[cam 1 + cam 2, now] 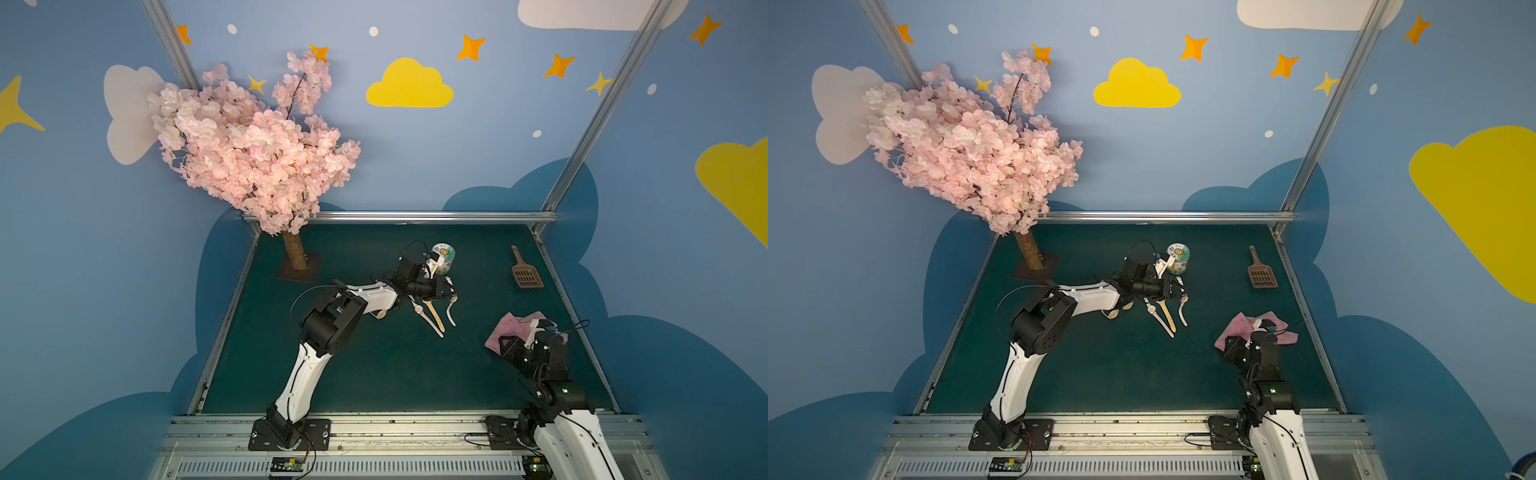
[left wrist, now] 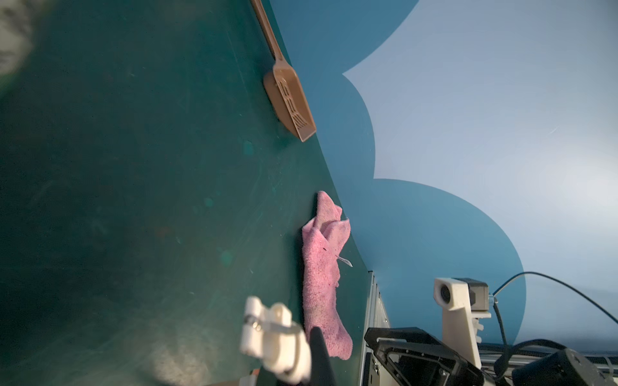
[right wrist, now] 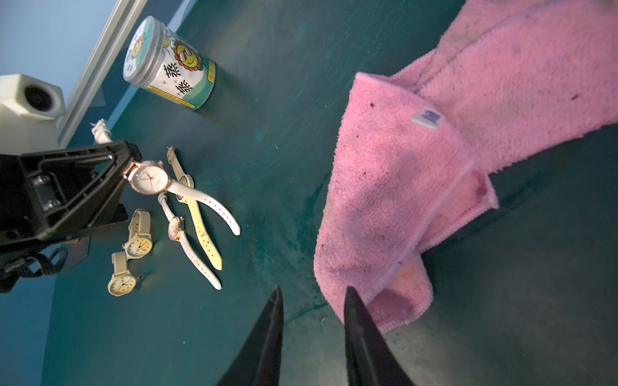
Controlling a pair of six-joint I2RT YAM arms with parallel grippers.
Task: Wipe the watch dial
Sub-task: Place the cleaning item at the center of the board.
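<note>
The left fingers point(image 3: 110, 180) are closed on the watch point(image 3: 157, 182), pinching it where the strap meets the case and holding it clear of the tabletop point(image 3: 167, 334). The dial point(image 3: 147, 177) sits just past their tips, uncovered, and one strap end hangs free past it, while the buckle end sticks up on the other side of the fingers. The right fingers point(image 3: 361, 334) are parted with only bare tabletop between them, so they hold nothing. The pink cloth point(image 3: 401, 200) lies crumpled just beside them, with its nearest fold against one tip. The watch is well apart from the right fingers. Expect the cloth to be light, soft and limp. Take hold at the thick folded edge nearest the right fingers so that several layers are pinched and a pad of fabric projects past the tips. Expect the watch to be light, with a smooth, hard and probably slippery crystal and a flexible strap. It will likely pivot in the left fingers under side load, so wipe with light pressure directed toward that grip. Keep clear of the spare watches point(image 3: 137, 245) lying beneath the left fingers.
</note>
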